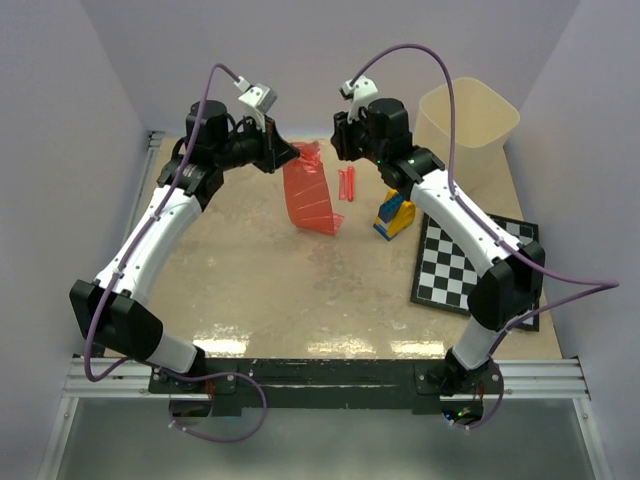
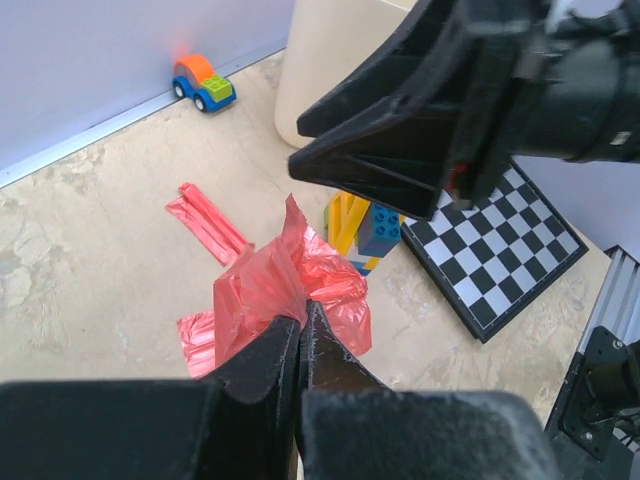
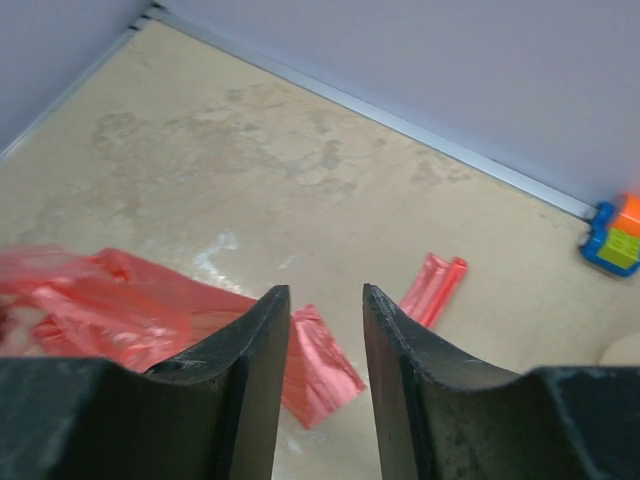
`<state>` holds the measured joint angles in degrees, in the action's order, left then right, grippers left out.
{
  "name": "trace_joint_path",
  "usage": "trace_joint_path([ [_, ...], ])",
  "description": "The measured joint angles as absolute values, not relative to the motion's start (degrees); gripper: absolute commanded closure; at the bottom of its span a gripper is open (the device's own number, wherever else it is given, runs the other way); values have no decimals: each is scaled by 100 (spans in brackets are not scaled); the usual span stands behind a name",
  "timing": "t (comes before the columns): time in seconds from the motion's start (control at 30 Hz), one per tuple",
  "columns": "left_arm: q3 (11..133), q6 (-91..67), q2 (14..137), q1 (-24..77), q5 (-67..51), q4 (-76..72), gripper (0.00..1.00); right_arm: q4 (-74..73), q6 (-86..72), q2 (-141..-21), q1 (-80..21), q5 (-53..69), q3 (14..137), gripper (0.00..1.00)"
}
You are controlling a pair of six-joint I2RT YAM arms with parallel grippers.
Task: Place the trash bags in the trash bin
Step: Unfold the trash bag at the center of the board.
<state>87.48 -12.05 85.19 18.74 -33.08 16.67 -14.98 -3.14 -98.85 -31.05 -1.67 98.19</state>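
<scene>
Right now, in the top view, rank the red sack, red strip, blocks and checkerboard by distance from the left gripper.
1. Red sack, held in the left gripper.
2. Red strip, just right of the sack.
3. Blocks, further right.
4. Checkerboard, far right.

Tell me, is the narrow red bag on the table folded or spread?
Folded: the narrow red bag lies flat as a tight strip, apart from the crinkly sack.
</scene>
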Motion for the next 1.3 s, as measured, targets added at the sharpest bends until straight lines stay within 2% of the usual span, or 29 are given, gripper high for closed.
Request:
trace_joint_path([
  [0.17,8746,-932,8519,1870,-3249,1776,100,-1525,-497,-9522,-3033,1024,9686,46],
  [0.2,8746,-862,8519,1870,-3245,1785,100,-1494,-652,-9426,-2963,1581,9627,45],
  [0.4,8464,-589,8350,1848,-3251,1656,100,-1151,-1363,-9454,-2373,3162,9310,41],
  [0.67,8399,-486,8171,1841,-3275,1468,100,-738,-2038,-10029,-2333,4733,9216,41],
  [0.87,8399,-482,8141,1841,-3273,1424,100,255,-2936,-10254,-2314,5929,9087,43],
  [0.97,8399,-478,8141,1839,-3273,1426,100,711,-3387,-10269,-2233,6272,8954,44],
  [1.1,8394,-482,8123,1839,-3277,1424,100,974,-3699,-10269,-2117,6383,8864,50],
  [1.3,8366,-486,8086,1839,-3343,1420,100,1186,-3913,-10269,-2086,6361,8772,50],
])
